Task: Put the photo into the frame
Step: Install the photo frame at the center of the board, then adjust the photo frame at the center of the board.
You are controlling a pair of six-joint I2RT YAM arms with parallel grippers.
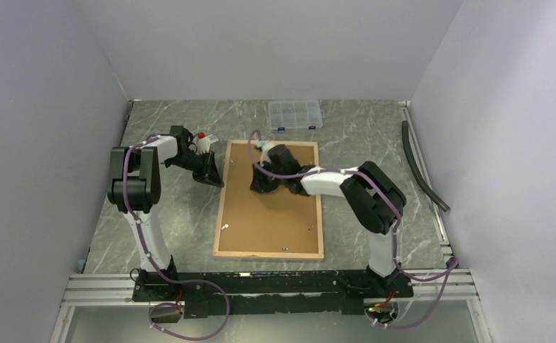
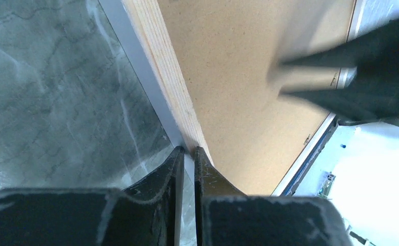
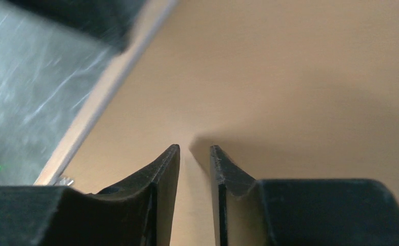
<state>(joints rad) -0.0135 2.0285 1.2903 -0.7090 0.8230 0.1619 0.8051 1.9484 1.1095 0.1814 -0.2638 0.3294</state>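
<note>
Top external: fixed high behind arm bases [image 1: 159, 275], facing down and forward, far off, whole counter [image 1: 375, 143] in shot. Left wrist: right up close, aimed along own left gripper [image 2: 188, 149] at wood edge of frame [image 2: 164, 66] plus brown backing board [image 2: 248, 77], counter strip on left. Right wrist: closer still, aimed past right gripper [image 3: 194, 147] onto board. Shared by all three: left edge of frame and board beside it. Each wrist view clips blurred dark shape at its edge.

You have a grey marbled tabletop [image 1: 375, 136]. A big, light wood picture frame [image 2: 166, 66] lies flat in the middle of it. A small clear plastic box [image 1: 295, 114] sits at the far edge. A long black strip [image 1: 422, 168] lies on the right.
</note>
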